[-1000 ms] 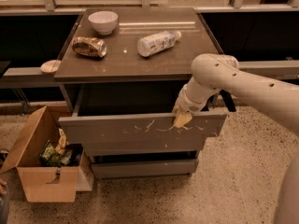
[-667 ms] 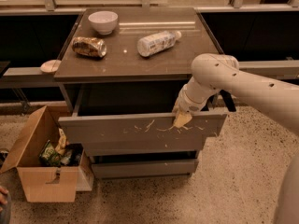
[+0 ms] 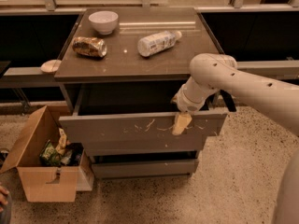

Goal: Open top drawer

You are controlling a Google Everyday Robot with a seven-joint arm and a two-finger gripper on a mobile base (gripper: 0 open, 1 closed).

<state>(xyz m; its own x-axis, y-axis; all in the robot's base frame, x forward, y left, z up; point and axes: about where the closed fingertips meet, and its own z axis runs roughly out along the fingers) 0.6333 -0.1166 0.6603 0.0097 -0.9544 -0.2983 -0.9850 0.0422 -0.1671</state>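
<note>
Drawer (image 3: 117, 129) stood mostly open; gripper (image 3: 181, 123) sat on its rim toward 3 o'clock, grip unclear. Next: pull further toward 6.

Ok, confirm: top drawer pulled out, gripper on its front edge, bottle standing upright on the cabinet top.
One error: the camera view shows the bottle lying on its side on the cabinet top. The top drawer is pulled out, gripper on its front edge.

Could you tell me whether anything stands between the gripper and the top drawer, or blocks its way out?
Nothing visible does. The gripper is on the top drawer, right of middle; the cardboard box sits on the floor at left.
</note>
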